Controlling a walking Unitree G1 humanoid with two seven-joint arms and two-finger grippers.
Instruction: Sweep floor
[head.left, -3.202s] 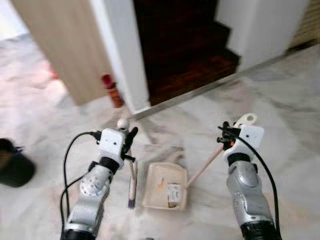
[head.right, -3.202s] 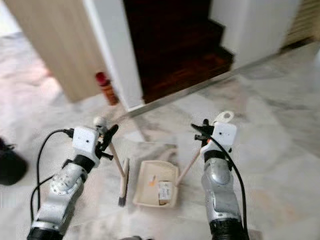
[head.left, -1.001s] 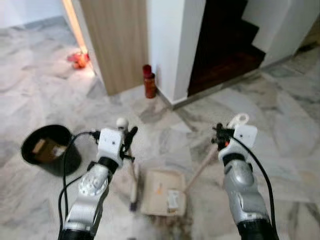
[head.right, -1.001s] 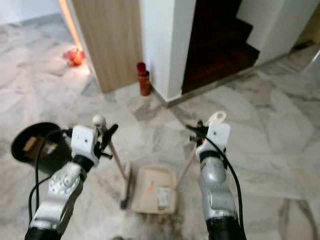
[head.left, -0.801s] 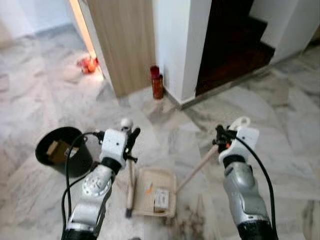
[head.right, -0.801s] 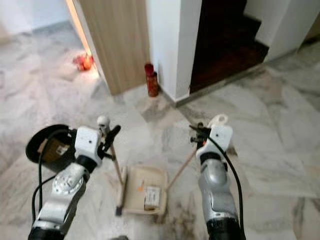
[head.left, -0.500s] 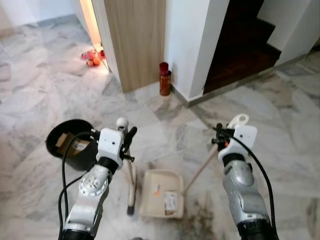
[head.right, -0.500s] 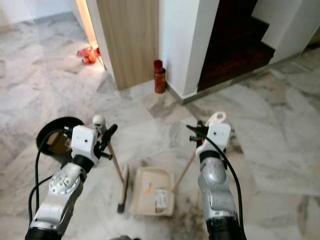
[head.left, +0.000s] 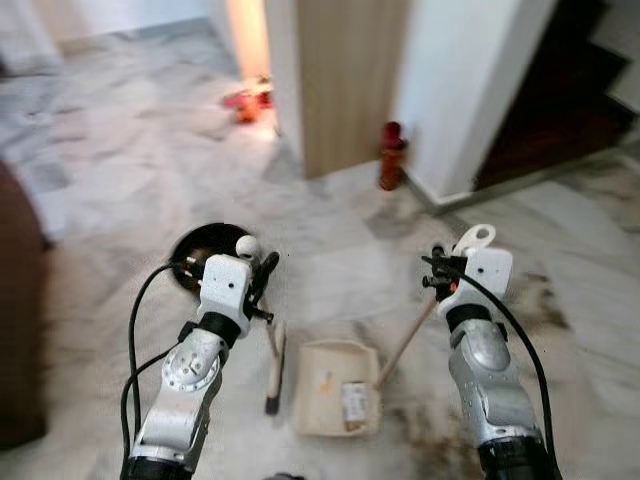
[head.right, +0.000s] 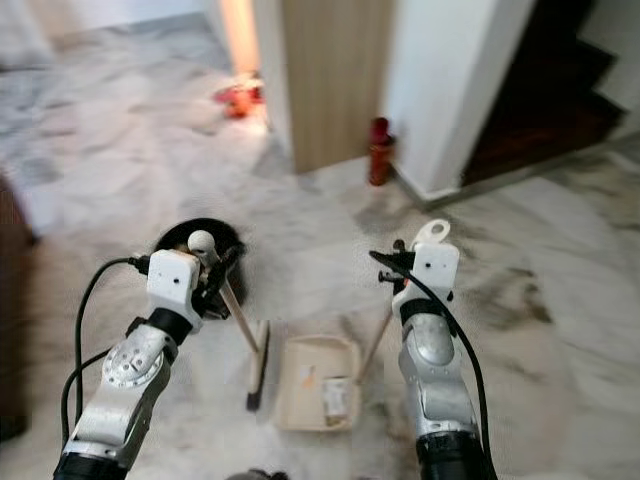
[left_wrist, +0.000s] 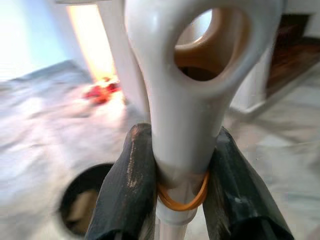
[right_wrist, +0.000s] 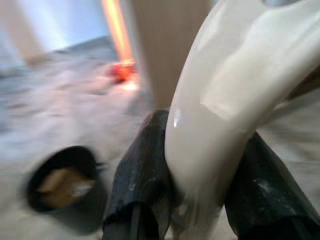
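Observation:
My left gripper (head.left: 262, 276) is shut on the thin handle of a small broom (head.left: 271, 375), whose brush head rests on the marble floor. My right gripper (head.left: 437, 276) is shut on the long handle (head.left: 405, 340) of a cream dustpan (head.left: 335, 402), which lies flat on the floor between my arms. The pan holds a scrap of paper (head.left: 353, 402) and an orange bit. In the left wrist view, black fingers (left_wrist: 127, 185) clamp a cream handle (left_wrist: 185, 100). The right wrist view has fingers (right_wrist: 145, 170) around a cream handle (right_wrist: 225, 100).
A black bin (head.left: 205, 250) with rubbish stands on the floor just beyond my left gripper. A red bottle (head.left: 392, 155) stands at the foot of a wooden panel (head.left: 345, 80) and white wall (head.left: 460, 90). Dark steps (head.left: 570, 90) lie far right. Dark stains (head.left: 420, 425) mark the floor.
The whole picture has shifted right, so the camera has turned left; the bin now sits closer, right behind my left gripper. Both grippers keep their hold on broom and dustpan.

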